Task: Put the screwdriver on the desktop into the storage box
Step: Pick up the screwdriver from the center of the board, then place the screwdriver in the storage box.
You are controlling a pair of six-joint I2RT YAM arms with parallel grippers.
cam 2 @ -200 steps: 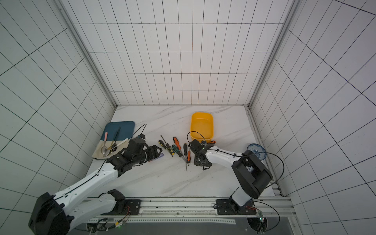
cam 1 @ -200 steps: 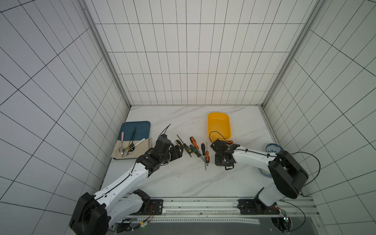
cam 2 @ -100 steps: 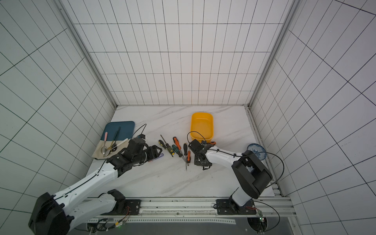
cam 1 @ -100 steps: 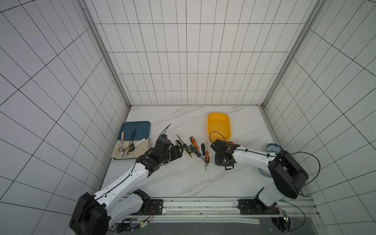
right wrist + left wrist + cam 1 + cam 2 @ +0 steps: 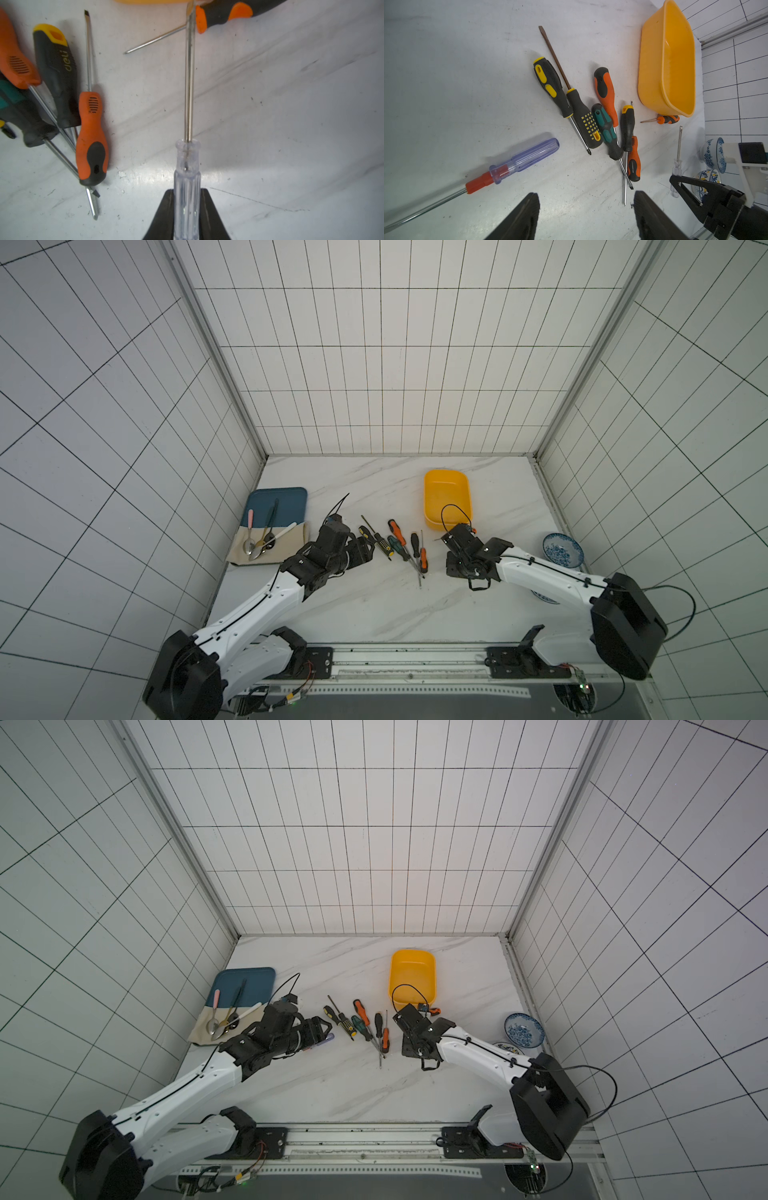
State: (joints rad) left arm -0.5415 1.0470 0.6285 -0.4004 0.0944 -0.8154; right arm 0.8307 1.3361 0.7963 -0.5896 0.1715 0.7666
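On the near side of the storage box [image 5: 446, 506], the right hand [image 5: 187, 194] is found shut on the clear handle of a slim screwdriver [image 5: 187, 164]. The shaft points toward the box and the tip is close to its near wall. Whether the tool is clear of the worktop [image 5: 291, 124] cannot be told. The left hand [image 5: 586, 199] is held wide open and empty, farther from the box, with a purple-handled screwdriver [image 5: 529, 152] lying near it. Between the two hands a cluster of crossed screwdrivers [image 5: 401, 547] is noted, and a small orange screwdriver [image 5: 668, 119] lies just beside the box's near wall. The box itself is empty.

The step in hand is judged to be the lift and carry. The tool should be raised until its tip is above the rim, so that neither the small orange screwdriver nor the wall is struck. It should then be carried along the box's length and lowered level before release. The smooth handle may swivel in the grip, so a slow carry is advised.
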